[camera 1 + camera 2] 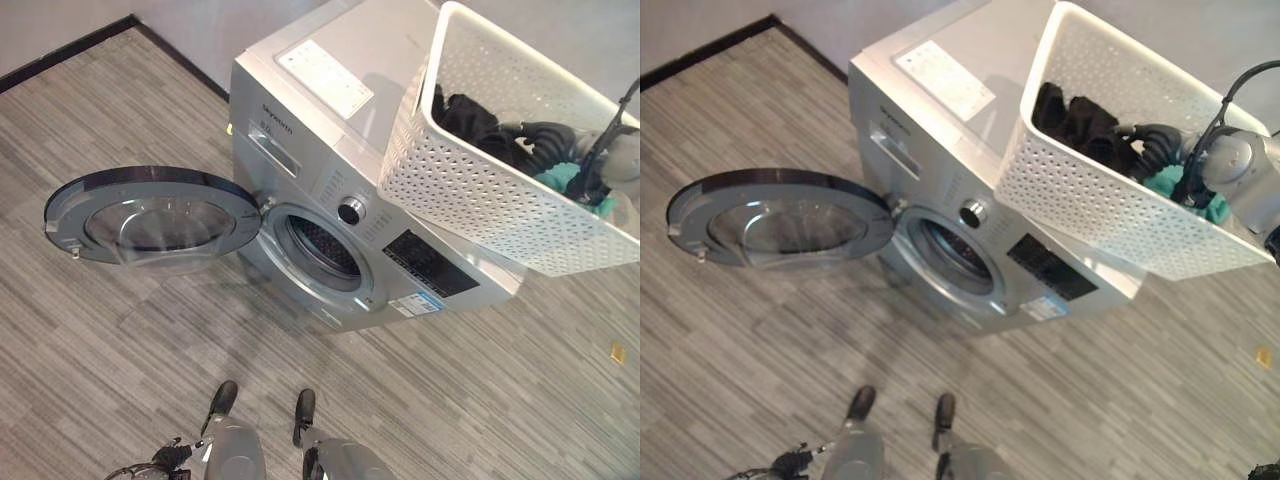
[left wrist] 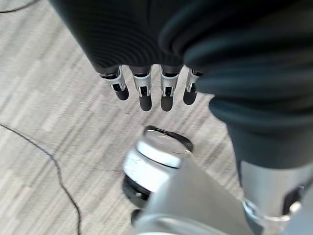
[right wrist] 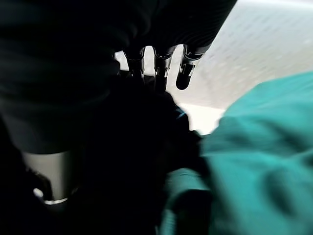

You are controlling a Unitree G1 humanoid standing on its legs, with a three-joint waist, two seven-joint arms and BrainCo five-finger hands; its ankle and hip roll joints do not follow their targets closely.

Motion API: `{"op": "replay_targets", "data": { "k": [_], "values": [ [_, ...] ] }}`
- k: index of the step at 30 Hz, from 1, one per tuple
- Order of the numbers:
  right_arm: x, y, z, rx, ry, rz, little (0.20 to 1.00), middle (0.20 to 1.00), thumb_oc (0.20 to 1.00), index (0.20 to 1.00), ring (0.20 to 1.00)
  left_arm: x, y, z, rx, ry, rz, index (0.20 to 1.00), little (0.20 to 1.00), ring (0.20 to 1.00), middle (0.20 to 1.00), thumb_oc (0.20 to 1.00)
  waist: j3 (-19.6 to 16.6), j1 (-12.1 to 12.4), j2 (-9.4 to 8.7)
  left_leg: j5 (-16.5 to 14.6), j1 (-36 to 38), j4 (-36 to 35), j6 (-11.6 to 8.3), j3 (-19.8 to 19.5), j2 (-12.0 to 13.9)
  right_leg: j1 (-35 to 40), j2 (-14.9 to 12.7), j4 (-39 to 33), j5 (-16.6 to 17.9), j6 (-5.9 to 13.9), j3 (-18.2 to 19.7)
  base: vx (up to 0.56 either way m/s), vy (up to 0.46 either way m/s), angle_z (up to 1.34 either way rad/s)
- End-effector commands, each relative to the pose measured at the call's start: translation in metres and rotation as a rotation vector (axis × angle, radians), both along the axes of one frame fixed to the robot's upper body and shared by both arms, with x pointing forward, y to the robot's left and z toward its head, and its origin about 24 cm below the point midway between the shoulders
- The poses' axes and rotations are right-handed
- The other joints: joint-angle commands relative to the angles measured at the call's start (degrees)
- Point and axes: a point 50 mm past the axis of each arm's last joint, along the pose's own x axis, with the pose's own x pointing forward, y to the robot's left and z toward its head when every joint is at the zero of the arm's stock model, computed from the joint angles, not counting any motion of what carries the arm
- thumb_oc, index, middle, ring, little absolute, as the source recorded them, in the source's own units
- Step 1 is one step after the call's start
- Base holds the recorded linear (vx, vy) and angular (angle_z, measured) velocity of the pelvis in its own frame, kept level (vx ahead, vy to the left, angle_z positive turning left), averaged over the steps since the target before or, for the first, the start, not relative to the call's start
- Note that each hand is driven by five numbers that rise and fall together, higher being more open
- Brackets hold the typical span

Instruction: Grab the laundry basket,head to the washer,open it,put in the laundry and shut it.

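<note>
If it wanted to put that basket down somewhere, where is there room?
The washer's top is bare left of the basket, apart from a label. The floor before the washer is free too. It is crowded inside the basket, where the right hand reaches among clothes.

Basket cut off at right edge. Right hand sunk among dark clothes and teal cloth, grip unreadable. Drum interior too dark to make out.

washer | top: pale sheet label, print too small to read; front: wordmark, dark display panel, small sticker; none legible
</note>
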Motion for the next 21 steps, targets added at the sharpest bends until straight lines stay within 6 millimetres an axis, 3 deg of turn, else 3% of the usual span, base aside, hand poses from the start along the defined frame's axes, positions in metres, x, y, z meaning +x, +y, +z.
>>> {"op": "replay_targets", "data": {
  "k": [1,4,12,13,14,15,19,21],
  "values": [
    [-0.001,-0.001,0.027,0.023,-0.115,-0.019,1.0,1.0,1.0,1.0,1.0,-0.011,0.003,-0.001,0.012,0.023,0.036,1.0,1.0,1.0,1.0,1.0,-0.59,1.83,-0.38,0.69,7.08,-5.2,-0.45,3.63,6.04,-5.19,-2.39,4.48,-3.3,3.55,-0.37,0.02,-0.043,0.15],
    [0.005,0.017,0.017,0.051,-0.097,0.04,1.0,1.0,1.0,1.0,1.0,-0.002,-0.002,-0.001,0.005,0.0,0.015,1.0,1.0,1.0,1.0,1.0,0.15,2.51,-0.47,0.76,6.21,-4.89,-0.6,3.0,6.43,-5.43,-1.95,4.56,-3.5,3.41,-0.87,0.0,-0.047,0.04],
    [0.021,0.008,0.015,0.044,-0.17,-0.103,1.0,1.0,1.0,1.0,1.0,0.024,-0.009,0.004,0.007,-0.084,0.008,1.0,1.0,1.0,1.0,1.0,2.19,3.89,0.13,1.82,3.77,-4.83,-0.54,1.97,6.6,-6.49,-1.62,3.69,-2.8,3.19,-1.83,-0.03,-0.029,0.05],
    [0.022,0.007,0.014,0.047,-0.173,-0.113,0.746,0.746,0.746,0.746,0.746,0.023,-0.01,0.003,0.006,-0.08,0.008,1.0,1.0,1.0,1.0,1.0,2.23,3.83,0.32,1.91,3.59,-4.9,-0.51,1.92,6.52,-6.63,-1.59,3.64,-2.74,3.14,-1.82,-0.03,-0.013,0.03],
    [0.023,0.006,0.011,0.056,-0.167,-0.122,0.366,0.366,0.366,0.366,0.366,0.022,-0.011,0.002,0.003,-0.072,0.005,1.0,1.0,1.0,1.0,1.0,2.23,3.83,0.48,2.03,3.51,-5.03,-0.48,1.93,6.52,-6.69,-1.55,3.54,-2.78,3.08,-1.83,0.0,0.0,0.0],
    [0.024,0.006,0.01,0.067,-0.17,-0.125,0.2,0.2,0.2,0.2,0.2,0.02,-0.011,0.002,0.007,-0.065,0.004,1.0,1.0,1.0,1.0,1.0,2.18,3.81,0.6,2.09,3.48,-5.11,-0.45,1.92,6.48,-6.69,-1.49,3.49,-2.84,3.04,-1.85,0.0,0.0,0.0],
    [0.024,0.008,0.011,0.13,-0.199,-0.121,0.2,0.2,0.2,0.2,0.2,0.012,-0.01,-0.001,0.008,-0.034,0.018,1.0,1.0,1.0,1.0,1.0,1.75,3.46,0.94,2.28,3.76,-5.7,-0.44,2.09,6.42,-6.54,-1.39,3.33,-3.03,2.97,-1.73,0.0,-0.002,0.01],
    [0.02,0.006,0.028,0.272,-0.318,-0.115,0.2,0.2,0.2,0.2,0.2,0.008,-0.008,-0.001,0.013,-0.025,0.04,1.0,1.0,1.0,1.0,1.0,0.76,2.79,1.0,2.0,4.65,-5.94,-0.42,2.6,6.49,-5.96,-1.29,3.15,-3.25,2.97,-1.28,0.0,0.0,0.0]
  ]
}}
